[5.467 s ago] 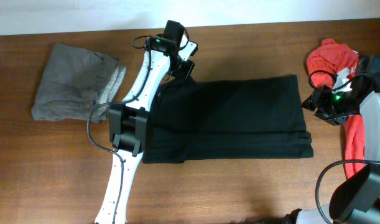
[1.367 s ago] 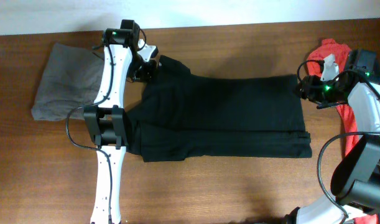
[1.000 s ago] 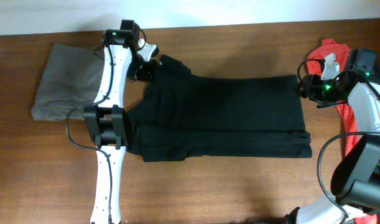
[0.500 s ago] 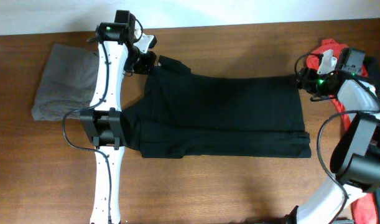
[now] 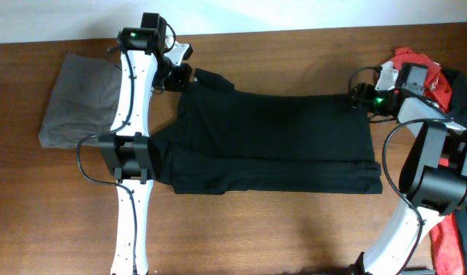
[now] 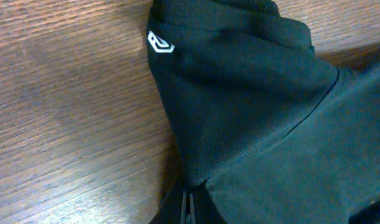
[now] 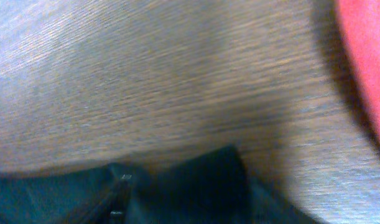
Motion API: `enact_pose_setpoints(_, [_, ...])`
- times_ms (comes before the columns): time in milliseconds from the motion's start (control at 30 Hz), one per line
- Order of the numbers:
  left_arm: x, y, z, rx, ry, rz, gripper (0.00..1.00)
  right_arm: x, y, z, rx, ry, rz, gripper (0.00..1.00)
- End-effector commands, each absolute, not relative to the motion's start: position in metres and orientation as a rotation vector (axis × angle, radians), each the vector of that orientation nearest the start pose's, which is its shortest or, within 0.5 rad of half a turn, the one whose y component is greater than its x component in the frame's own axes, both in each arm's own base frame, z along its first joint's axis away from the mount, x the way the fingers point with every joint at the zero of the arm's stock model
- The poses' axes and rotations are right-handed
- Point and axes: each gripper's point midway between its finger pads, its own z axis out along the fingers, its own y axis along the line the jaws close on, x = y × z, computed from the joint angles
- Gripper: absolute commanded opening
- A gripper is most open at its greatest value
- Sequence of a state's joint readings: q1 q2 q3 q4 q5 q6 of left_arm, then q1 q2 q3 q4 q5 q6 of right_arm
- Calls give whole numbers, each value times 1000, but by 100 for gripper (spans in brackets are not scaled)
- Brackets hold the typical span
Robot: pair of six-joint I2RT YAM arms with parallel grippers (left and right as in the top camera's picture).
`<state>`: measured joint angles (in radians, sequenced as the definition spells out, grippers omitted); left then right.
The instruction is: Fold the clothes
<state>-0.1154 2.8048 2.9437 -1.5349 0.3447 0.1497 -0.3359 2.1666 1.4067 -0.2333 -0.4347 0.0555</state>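
The black T-shirt (image 5: 279, 145) lies spread across the middle of the wooden surface (image 5: 294, 237), its near part doubled over in a long band. The left hand (image 5: 184, 76) is clenched on the shirt's far left corner. The wrist view shows cloth pinched thin between the fingers, with a small white logo (image 6: 158, 43) above. The right hand (image 5: 360, 98) sits at the far right corner. Its view is blurred, so I cannot tell whether it is released or grasping.

To fold well, I judge the right hand needs a sure pinch first. Then both corners should travel together toward the near edge at an even height, so the cloth neither twists nor drags the doubled band.

A grey garment (image 5: 88, 103) lies just left of the left arm and a red shirt (image 5: 416, 61) lies by the right arm, both near enough to snag. A pale wall (image 5: 65, 19) runs behind the far edge.
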Motion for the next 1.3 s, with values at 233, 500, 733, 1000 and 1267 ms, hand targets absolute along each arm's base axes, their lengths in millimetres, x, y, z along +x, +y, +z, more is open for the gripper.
enact_pose_setpoints(233, [533,-120,87,432,2852,-512,0,502,-106,2,390,2528,473,12])
enact_pose_setpoints(500, [530,-117,89,425,2862,-508,0,494,-115,47,363,2513,447,4])
enact_pose_setpoints(733, [519,-116,93,423,2897,-516,0,468,-104,78,332,2566,471,4])
enact_pose_setpoints(1000, [507,-114,115,454,2898,-502,0,448,-95,118,255,2564,458,5])
enact_pose_setpoints(1267, [504,-114,123,444,2896,-502,0,423,-86,108,303,2670,510,5])
